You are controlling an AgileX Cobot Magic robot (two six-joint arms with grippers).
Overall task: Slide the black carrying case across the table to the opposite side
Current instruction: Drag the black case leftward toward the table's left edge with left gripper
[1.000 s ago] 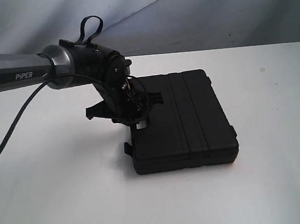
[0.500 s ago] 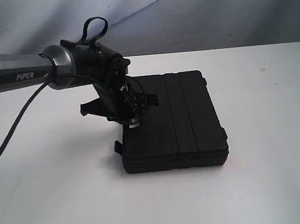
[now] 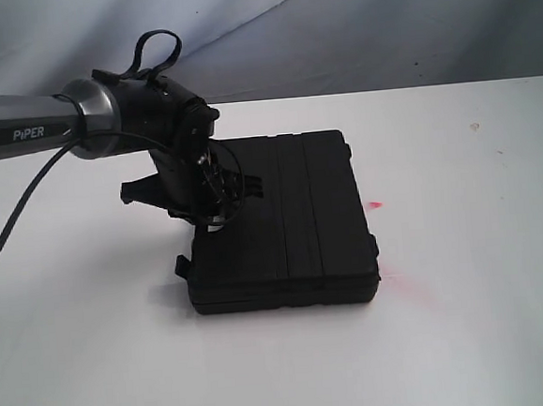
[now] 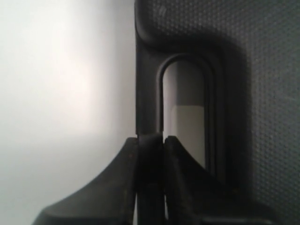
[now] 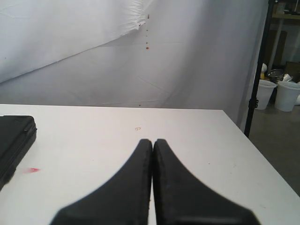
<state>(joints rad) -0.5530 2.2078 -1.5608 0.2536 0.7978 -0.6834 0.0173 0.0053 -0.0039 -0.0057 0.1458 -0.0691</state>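
Note:
The black carrying case (image 3: 292,222) lies flat on the white table (image 3: 479,328), a little left of the middle. My left gripper (image 3: 205,201) comes down on the case's left edge. In the left wrist view this gripper (image 4: 151,139) is shut on the case's handle bar (image 4: 149,93), one finger on each side, with the textured lid (image 4: 267,93) beside it. My right gripper (image 5: 153,141) is shut and holds nothing. It hovers over bare table, and a corner of the case (image 5: 14,138) shows far off to its side.
A small red smear (image 3: 375,204) marks the table just right of the case, and a fainter pink one (image 3: 414,281) lies nearer the front. A grey cloth backdrop (image 3: 380,25) hangs behind the table. Past the table's edge stand white buckets (image 5: 287,96) and a black pole (image 5: 258,70).
My left arm has drawn leftward with the handle in its grip, and the case has slid left with it, uncovering the red smear on the table.

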